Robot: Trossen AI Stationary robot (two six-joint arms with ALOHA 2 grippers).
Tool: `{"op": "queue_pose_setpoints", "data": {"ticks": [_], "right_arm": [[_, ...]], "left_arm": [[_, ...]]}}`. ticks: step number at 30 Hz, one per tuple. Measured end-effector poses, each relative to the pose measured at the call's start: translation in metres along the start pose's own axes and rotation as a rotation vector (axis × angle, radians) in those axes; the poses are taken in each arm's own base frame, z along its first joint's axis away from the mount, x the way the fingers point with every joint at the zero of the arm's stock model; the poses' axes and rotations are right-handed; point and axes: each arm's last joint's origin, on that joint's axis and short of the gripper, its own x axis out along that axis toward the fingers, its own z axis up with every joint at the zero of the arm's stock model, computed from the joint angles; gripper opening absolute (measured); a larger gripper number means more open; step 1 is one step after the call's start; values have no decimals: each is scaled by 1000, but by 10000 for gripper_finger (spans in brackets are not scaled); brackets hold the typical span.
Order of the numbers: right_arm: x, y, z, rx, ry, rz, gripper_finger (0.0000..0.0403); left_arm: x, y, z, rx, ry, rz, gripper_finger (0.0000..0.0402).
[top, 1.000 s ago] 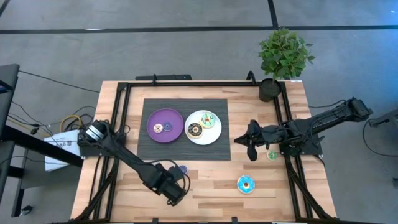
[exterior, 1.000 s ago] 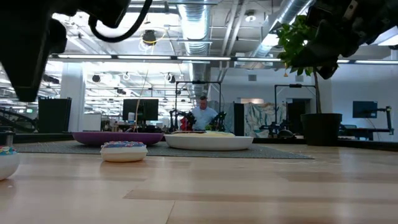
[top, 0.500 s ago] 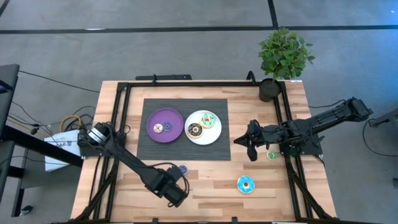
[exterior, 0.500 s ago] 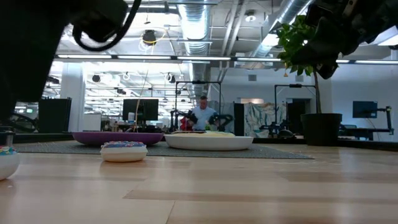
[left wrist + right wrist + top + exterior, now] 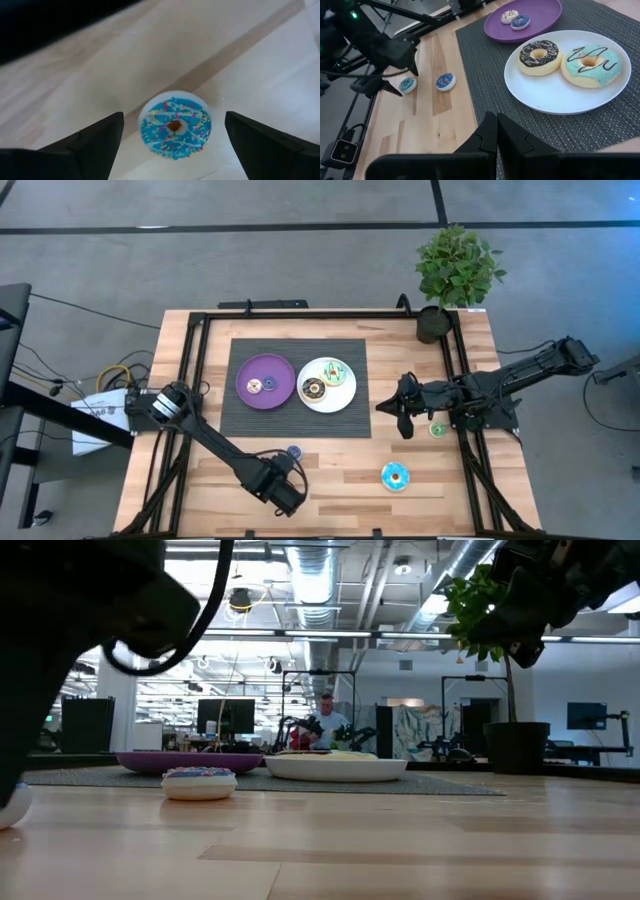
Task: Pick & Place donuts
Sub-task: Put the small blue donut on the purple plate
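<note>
On the wooden worktop (image 5: 330, 470), going from the left, the left tool (image 5: 170, 145) hangs low over the near edge with its two dark fingers (image 5: 85, 145) spread wide and nothing between them; a small blue sprinkled donut (image 5: 175, 125) lies on the wood right under the gap, apart from both fingers. Just beside the tool, toward the mat, lies a second small blue donut (image 5: 293, 451), also seen in the right wrist view as the nearer of a pair on the bare wood. Behind these a dark ribbed mat (image 5: 240, 415) carries two round plates side by side. The purple plate (image 5: 278, 385) on the left holds two small donuts, a cream one (image 5: 509, 16) and a blue one (image 5: 520, 21), touching or nearly so. The white plate (image 5: 340, 397) on the right holds two larger donuts, one iced dark brown (image 5: 313, 389) and one iced pale cyan-green (image 5: 335, 373), close together. Farther right, on bare wood near the front, lies one cyan-iced donut (image 5: 394, 475), and one small green donut (image 5: 438, 430) sits by the right rail, partly under the arm. That makes eight donuts counted. The right tool (image 5: 496, 131) hovers above the worktop right of the mat, its fingers pressed together and holding nothing. A potted plant (image 5: 456, 270) stands at the far right corner.
</note>
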Motion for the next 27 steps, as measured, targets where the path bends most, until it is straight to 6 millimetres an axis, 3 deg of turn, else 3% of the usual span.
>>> {"op": "queue_pose_setpoints", "data": {"ticks": [9, 27], "right_arm": [[0, 0, 0, 1, 0, 0, 0], [0, 0, 0, 0, 0, -1, 0]], "left_arm": [[6, -3, 0, -12, 16, -13, 320], [7, -2, 0, -12, 15, -3, 233]]}}
